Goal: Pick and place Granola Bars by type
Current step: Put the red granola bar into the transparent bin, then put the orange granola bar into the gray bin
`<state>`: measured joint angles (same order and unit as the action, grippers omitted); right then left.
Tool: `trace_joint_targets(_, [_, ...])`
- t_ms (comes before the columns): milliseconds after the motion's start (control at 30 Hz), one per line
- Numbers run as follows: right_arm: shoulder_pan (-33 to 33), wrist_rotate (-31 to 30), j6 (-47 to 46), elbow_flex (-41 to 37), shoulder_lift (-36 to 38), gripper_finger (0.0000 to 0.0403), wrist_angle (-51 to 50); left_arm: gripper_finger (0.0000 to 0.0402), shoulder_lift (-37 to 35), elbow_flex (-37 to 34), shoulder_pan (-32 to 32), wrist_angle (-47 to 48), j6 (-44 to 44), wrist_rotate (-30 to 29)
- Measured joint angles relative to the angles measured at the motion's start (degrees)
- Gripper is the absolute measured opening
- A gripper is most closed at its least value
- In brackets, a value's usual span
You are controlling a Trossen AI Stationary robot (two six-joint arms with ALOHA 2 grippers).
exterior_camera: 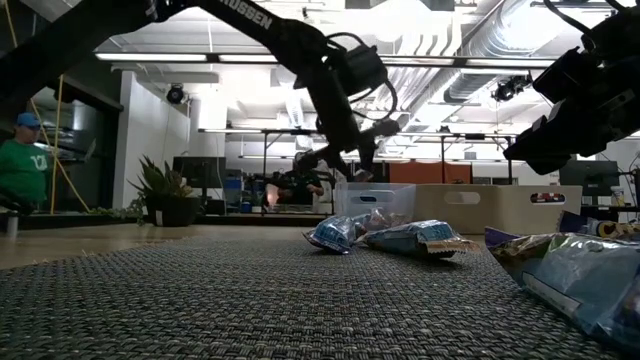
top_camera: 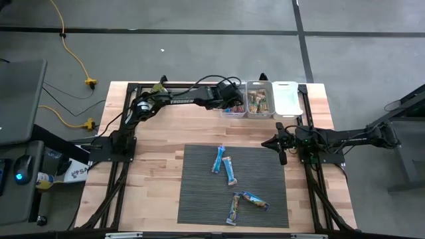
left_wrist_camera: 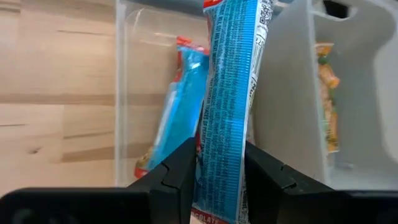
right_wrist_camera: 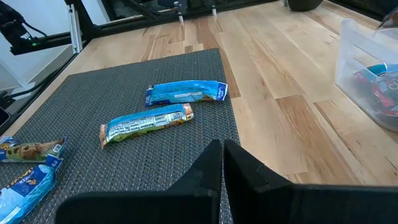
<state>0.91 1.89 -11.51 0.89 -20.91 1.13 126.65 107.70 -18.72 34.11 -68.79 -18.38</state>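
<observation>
My left gripper (top_camera: 232, 101) reaches over the leftmost clear bin (top_camera: 234, 115) at the table's far edge and is shut on a bright blue granola bar (left_wrist_camera: 233, 81). Another blue bar (left_wrist_camera: 180, 106) lies inside that bin. The middle bin (top_camera: 250, 99) holds green and orange bars (top_camera: 260, 99). Several bars lie flat on the grey mat (top_camera: 199, 199): a blue one (top_camera: 218, 158), a greenish one (top_camera: 229, 170), and two near the near edge (top_camera: 232, 208) (top_camera: 254, 200). My right gripper (top_camera: 280, 145) waits shut beside the mat's far right corner, touching nothing. My left gripper pinches the blue bar near one end (left_wrist_camera: 217, 186) between its two fingers (left_wrist_camera: 177, 168), which lie across the bar's width. The fingers point down from above. The bar is lifted clear and reaches out past the fingertips over the leftmost bin, its red-edged far end (left_wrist_camera: 214, 4) free.
A third bin (top_camera: 287, 98) stands to the right of the other two, with nothing showing in it. Bare wooden table (top_camera: 159, 153) lies left of the mat and between mat and bins. Black frame rails (top_camera: 119, 172) run along both sides. A person (exterior_camera: 20, 160) is in the room behind.
</observation>
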Motion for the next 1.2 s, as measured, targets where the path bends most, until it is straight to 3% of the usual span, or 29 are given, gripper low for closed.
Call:
trace_joint_targets(233, [0.0,0.0,0.0,0.0,0.0,0.0000,0.0,0.0117,0.0,0.0,-0.2,-0.5,2.8,-0.4])
trace_joint_targets(700, [0.0,0.0,0.0,0.0,0.0,0.0000,0.0,0.0209,0.0,0.0,-0.2,-2.9,3.4,1.6])
trace_joint_targets(900, [0.0,0.0,0.0,0.0,0.0,0.0000,0.0,0.0211,0.0,0.6,-0.2,-10.6,14.2,6.7])
trace_joint_targets(1200, [0.0,0.0,0.0,0.0,0.0,0.0000,0.0,0.0211,-0.9,8.7,-0.9,-5.8,31.4,12.5])
